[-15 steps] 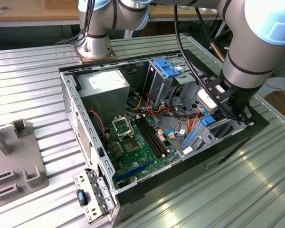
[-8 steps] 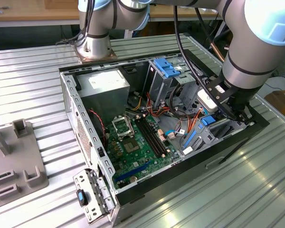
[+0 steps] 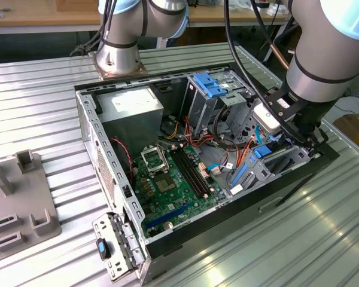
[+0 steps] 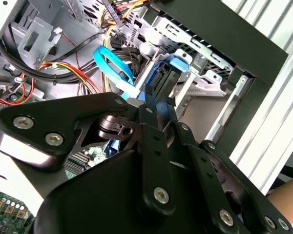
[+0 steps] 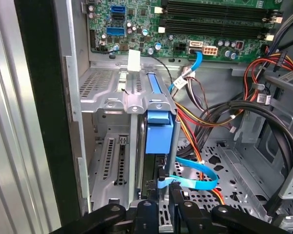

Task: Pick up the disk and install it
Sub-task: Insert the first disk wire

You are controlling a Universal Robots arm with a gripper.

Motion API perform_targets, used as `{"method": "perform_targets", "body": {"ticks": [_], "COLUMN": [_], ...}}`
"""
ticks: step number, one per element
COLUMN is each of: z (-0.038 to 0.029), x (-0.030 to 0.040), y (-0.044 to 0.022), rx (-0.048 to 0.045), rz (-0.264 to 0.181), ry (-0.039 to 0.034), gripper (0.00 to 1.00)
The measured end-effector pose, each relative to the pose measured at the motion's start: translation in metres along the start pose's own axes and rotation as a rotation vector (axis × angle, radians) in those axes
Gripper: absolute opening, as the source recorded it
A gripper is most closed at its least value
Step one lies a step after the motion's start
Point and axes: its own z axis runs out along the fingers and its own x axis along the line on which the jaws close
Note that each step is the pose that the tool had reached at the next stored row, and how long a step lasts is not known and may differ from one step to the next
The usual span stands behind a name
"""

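While arm reaches down into open computer case [image 3: 107, 179] on bench [image 3: 36, 89], pincer [image 5: 163, 187] sits part open by end of blue-railed disk [image 5: 158, 134], seated in drive bay [image 5: 112, 105].

exterior view: high, angled down on open computer case [image 3: 107, 179] | both wrist views: close, share drive bay [image 5: 136, 146]

Workshop or lab: ribbed metal table [image 3: 42, 95], wooden bench [image 3: 42, 15], open computer case [image 3: 185, 179].
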Motion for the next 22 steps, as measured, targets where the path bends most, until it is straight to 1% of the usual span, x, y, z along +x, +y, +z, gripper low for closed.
{"method": "perform_targets", "body": {"ticks": [1, 2, 6, 7, 8, 9, 10, 11, 12, 13, 14, 15, 16, 18, 19, 21, 22], "z": [-0.0019, -0.0024, -0.0026, -0.0024, -0.0021, -0.0014, -0.0008, -0.0005, -0.0002, 0.0002, 0.0006, 0.0012, 0.0016, 0.0032, 0.0039, 0.0048, 0.0056], "x": [-0.0001, -0.0001, -0.0001, -0.0002, -0.0005, -0.0005, -0.0004, -0.0003, -0.0003, -0.0002, -0.0001, -0.0001, 0.0000, 0.0003, 0.0004, 0.0006, 0.0007], "y": [-0.0009, -0.0011, -0.0013, -0.0017, -0.0027, -0.0037, -0.0050, -0.0056, -0.0063, -0.0074, -0.0084, -0.0096, -0.0105, -0.0142, -0.0157, -0.0176, -0.0193], "rx": [0.0000, 0.0000, -0.0001, -0.0015, -0.0106, -0.0264, -0.0527, -0.0698, -0.0836, -0.1034, -0.1181, -0.1356, -0.1496, -0.2062, -0.2275, -0.2563, -0.2824], "rz": [0.000, 0.000, 0.000, 0.000, 0.000, 0.002, 0.004, 0.005, 0.005, 0.007, 0.008, 0.009, 0.010, 0.014, 0.015, 0.017, 0.019], "ry": [0.0000, -0.0003, -0.0001, -0.0002, 0.0015, 0.0034, 0.0043, 0.0045, 0.0047, 0.0048, 0.0047, 0.0045, 0.0045, 0.0038, 0.0035, 0.0031, 0.0026], "gripper": [0.24, 0.24, 0.24, 0.24, 0.24, 0.24, 0.24, 0.24, 0.24, 0.24, 0.24, 0.24, 0.24, 0.24, 0.24, 0.24, 0.24]}}
